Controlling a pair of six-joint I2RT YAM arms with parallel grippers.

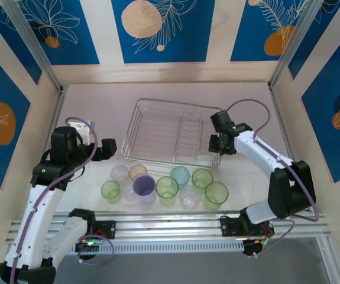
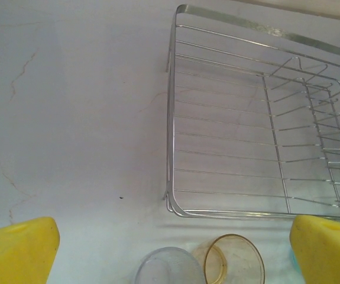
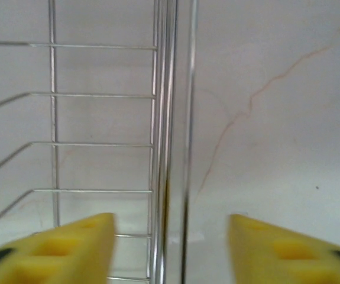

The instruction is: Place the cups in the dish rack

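Silvery wire dish rack (image 1: 158, 136) flat, rt rim betw. right gripper (image 3: 171, 248) fingers, lt side just beside left gripper (image 1: 112, 148); ten translucent cups (image 1: 167, 187) upright, clustered outside rack, base-ward of both grippers.

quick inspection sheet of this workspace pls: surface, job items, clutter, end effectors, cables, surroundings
surface: pale veined tabletop, faint crack-like lines
job's things: rectangular silvery wire dish rack, no cups in it; small translucent plastic cups clustered in front of it, in green, teal, lilac, amber and clear
clutter: nothing seen
end effectors: left end effector open, beside the rack's left end; right end effector open, pads either side of the rack's right rim wire
cables: lilac cables looped along both arms
surroundings: blue leaf-print wall panels; aluminium rail at the near edge
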